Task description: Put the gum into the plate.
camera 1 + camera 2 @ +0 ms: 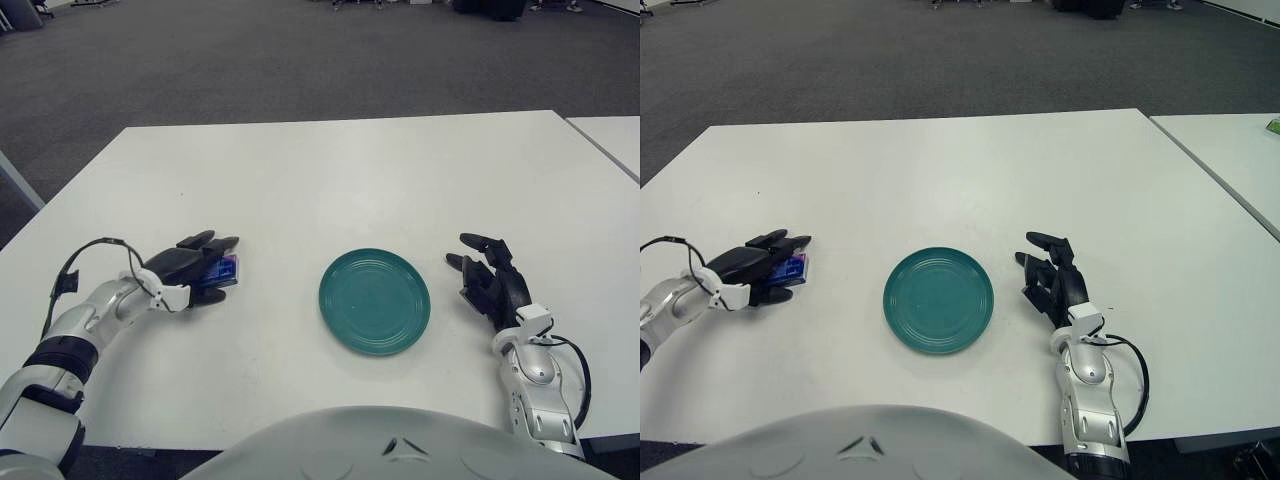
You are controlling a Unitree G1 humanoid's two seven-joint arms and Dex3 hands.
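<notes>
Left hand (pixel 192 268) fingers only starting to close; right hand (pixel 490 282) fingers spread.

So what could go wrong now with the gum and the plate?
The left robot hand covers the gum but a firm grasp is not visible, so the flat pack may slip out when lifted. The plate is shallow, so a dropped pack could slide off. The right robot hand shows right of the plate.

Both arms are showing silver-grey shells, with a black band on the left one. The left hand (pixel 190 270) and right hand (pixel 492 282) are black with white wrists. Thin black cables are looping beside each wrist.
</notes>
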